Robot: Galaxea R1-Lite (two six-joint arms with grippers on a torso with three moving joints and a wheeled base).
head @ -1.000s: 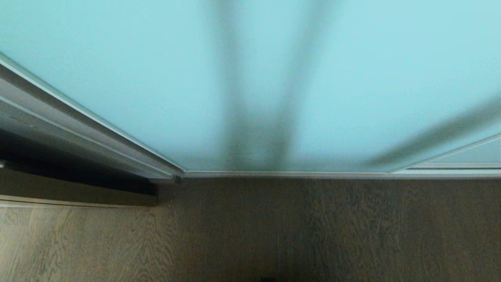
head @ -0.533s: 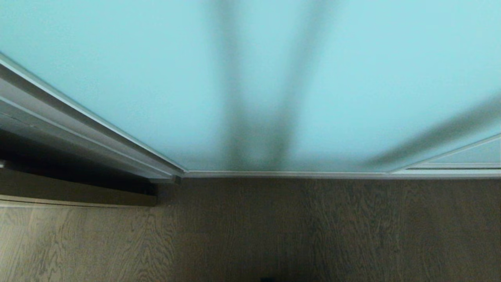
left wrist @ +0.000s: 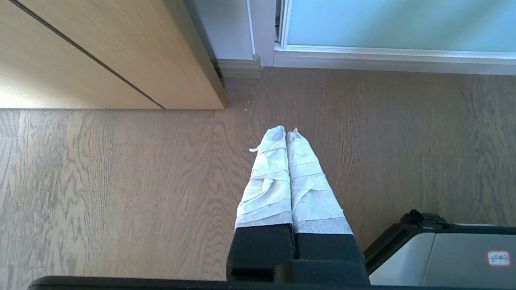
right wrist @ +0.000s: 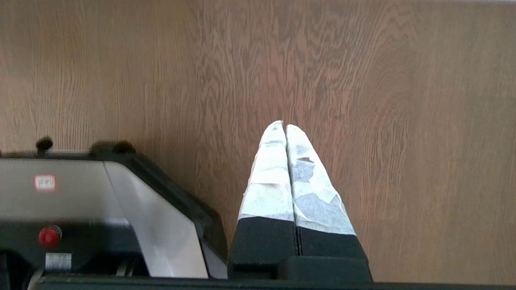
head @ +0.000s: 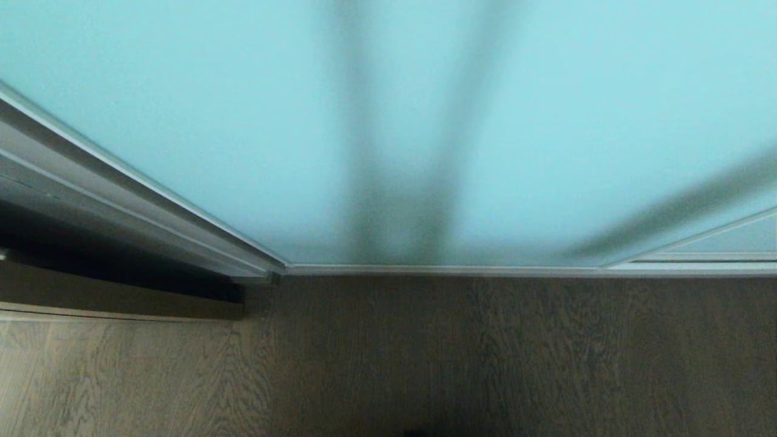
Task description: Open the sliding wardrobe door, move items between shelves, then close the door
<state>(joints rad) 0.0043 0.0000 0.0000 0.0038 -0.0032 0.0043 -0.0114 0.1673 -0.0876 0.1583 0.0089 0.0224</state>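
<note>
Nearest the robot, both arms hang low over the wooden floor (head: 388, 364), beside its grey base (right wrist: 80, 189). The left gripper (left wrist: 286, 133) has its white-wrapped fingers (left wrist: 266, 177) pressed together, holding nothing. The right gripper (right wrist: 284, 125) is likewise pressed together and empty. Beyond them a tan wooden panel (left wrist: 100, 52) stands at the left. Farthest, the sliding wardrobe door (head: 243, 121), frosted aqua glass in a silvery frame, appears closed across the view; dim vertical shapes behind it are unclear.

No text can be read; the small red-edged label (left wrist: 498, 258) on the robot base (left wrist: 443, 257) is too blurred.
</note>
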